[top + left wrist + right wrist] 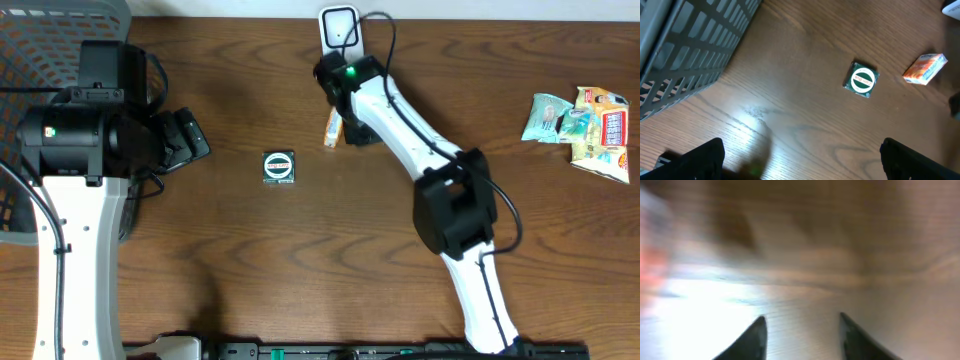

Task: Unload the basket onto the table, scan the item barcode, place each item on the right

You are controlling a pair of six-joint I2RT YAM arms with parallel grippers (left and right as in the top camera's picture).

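Overhead: we are seeing the right gripper [353, 130] hanging low over the table [300, 260], just below the white scanner [340, 28]. A small orange box [331, 128] is lying flat just beside it, on the side nearer the left arm. A square green packet [279, 167] is lying apart in mid-table, between the two arms. The left gripper [190, 140] is hovering beside the grey basket [40, 40], well clear of both. Some snack packets [585, 125] are sitting at the far right.

Left wrist: the fingers [705, 160] are standing wide apart with bare wood between them, so this hand is released and carrying nothing. The green packet and the orange box are both showing ahead of it.

Right wrist: the picture is coming out smeared. The fingers [757, 335] are standing apart with only table between them, so we are reading this hand as released and grasping nothing. An orange smear at the left edge is probably the box, though we cannot be sure.

Judgement: we are taking the orange box as the item in hand, lying near the scanner but not gripped. The next move is calling for the right fingers to close across the box, lift it, and turn its barcode face toward the scanner. Which face carries the barcode, we cannot tell.
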